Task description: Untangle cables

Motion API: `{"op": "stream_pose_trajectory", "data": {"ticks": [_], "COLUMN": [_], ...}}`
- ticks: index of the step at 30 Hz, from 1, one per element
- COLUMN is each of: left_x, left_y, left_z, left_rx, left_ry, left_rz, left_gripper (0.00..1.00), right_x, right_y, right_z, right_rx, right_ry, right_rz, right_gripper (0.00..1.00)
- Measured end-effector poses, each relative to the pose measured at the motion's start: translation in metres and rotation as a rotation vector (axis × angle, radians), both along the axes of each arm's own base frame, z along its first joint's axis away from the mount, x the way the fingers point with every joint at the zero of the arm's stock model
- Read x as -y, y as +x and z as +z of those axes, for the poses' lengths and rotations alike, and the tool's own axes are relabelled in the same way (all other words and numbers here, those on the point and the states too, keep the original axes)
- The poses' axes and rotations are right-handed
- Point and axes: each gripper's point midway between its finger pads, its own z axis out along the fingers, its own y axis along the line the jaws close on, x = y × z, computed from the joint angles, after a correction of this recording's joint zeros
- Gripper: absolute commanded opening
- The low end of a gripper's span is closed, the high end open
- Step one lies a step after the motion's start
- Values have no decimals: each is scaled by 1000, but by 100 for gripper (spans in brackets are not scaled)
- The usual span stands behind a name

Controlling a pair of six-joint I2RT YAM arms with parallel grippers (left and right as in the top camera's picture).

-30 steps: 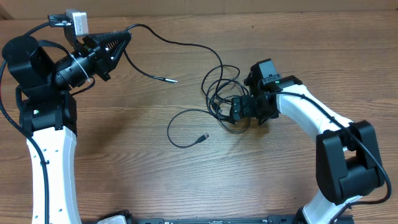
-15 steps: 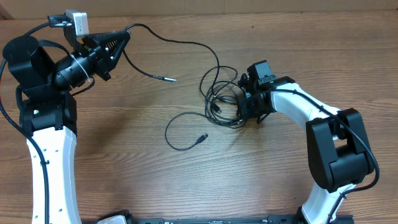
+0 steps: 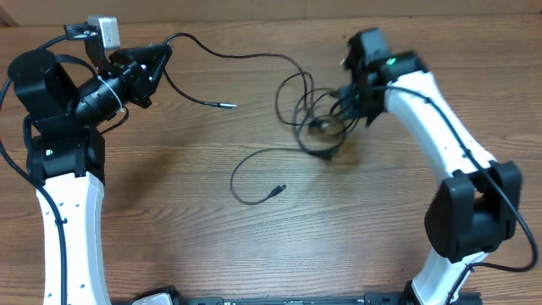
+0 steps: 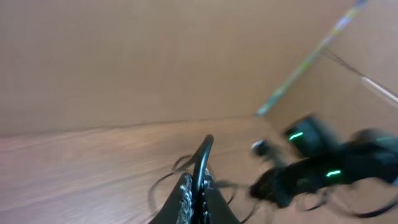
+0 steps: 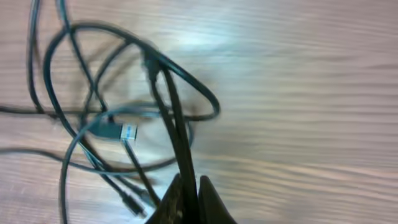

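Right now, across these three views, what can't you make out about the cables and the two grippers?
Right wrist: the right gripper is cut off by the bottom edge; which strands of the tangle it pinches is unclear.
Left wrist: motion blur; the left gripper runs off the bottom edge, the cable in it smeared.
Overhead: the tangle's crossings are blurred; the loose plug is too small to identify.

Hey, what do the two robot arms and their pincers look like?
Both the left arm and right arm have white links between bulky black joint housings, with thin black wires running along them. A small white-grey box sits at the left wrist; a green light glows on the right. The left pincer and right pincer are black, tapering to narrow tips.
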Motion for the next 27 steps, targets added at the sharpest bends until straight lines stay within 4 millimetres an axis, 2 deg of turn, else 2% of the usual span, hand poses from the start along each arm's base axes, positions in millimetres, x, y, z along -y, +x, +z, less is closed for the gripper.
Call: {"op": "stream_pose_trajectory", "data": {"ticks": [2,7,9,12,17,21,27], "left_x": [-8,-25,-35,-43,-55,-61,-65], "left_y": [4,11,14,17,20,22,22], "left_z": [-10,-28,-33,-36,-39,-41,-42], "left_rx": [-40,-97,-112,-122,-130,-137,-140], "left_ry": [17,65,92,110,133,147,154], "left_rz": [60,171,230,278,346,386,407], "left_gripper": [4,4,4,4,4,4,4], "right_x": [27,78,113,147,213,251,288], "right_y": [14,21,23,21,3,-9,-24], "right_z": [35,81,108,123,127,126,124], "right_rx": [72,133,175,200,174,168,164], "right_ry": [-58,-133,-152,-158,-184,-187,-142], "right_rz": [-75,-198,-294,-388,-549,-661,-776], "right_gripper": [4,4,4,4,4,4,4]}}
